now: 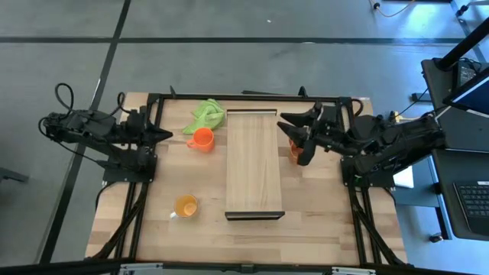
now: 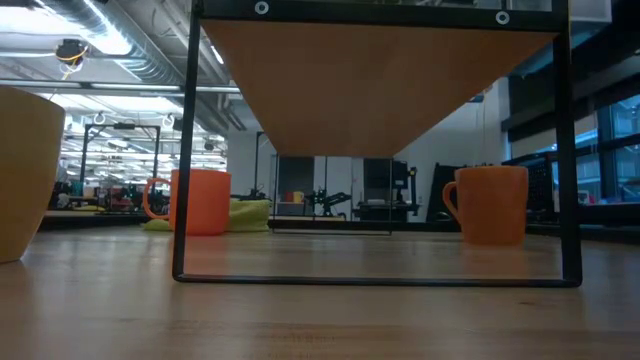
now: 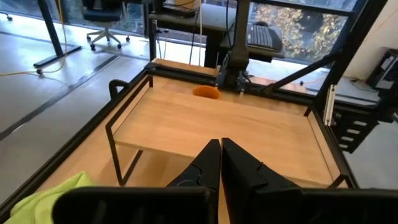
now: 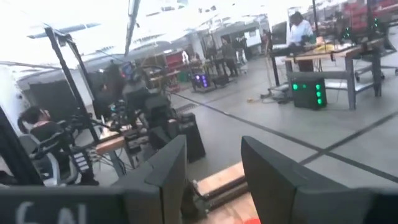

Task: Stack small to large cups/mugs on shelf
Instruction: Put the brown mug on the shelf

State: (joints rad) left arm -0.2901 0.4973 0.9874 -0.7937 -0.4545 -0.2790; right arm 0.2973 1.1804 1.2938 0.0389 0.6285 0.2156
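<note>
The right gripper [image 1: 299, 147], jaws spread, hangs over the brownish mug [image 1: 293, 150] just beside the shelf [image 1: 251, 164]; the left gripper [image 1: 166, 135], jaws pressed together, waits near the red mug [image 1: 202, 139].

Matt wood shelf [image 1: 252, 160], cloth [image 1: 205, 115] soft

A robotics lab or open workshop hall: grey concrete floor [image 1: 252, 30] with dark lines, exposed ceiling ducts [image 2: 90, 40], rows of workbenches [image 4: 323, 53] with people seated at them, office chairs [image 3: 102, 15], a desk keyboard [image 1: 475, 202], and black-framed test rigs [image 2: 330, 195]
</note>
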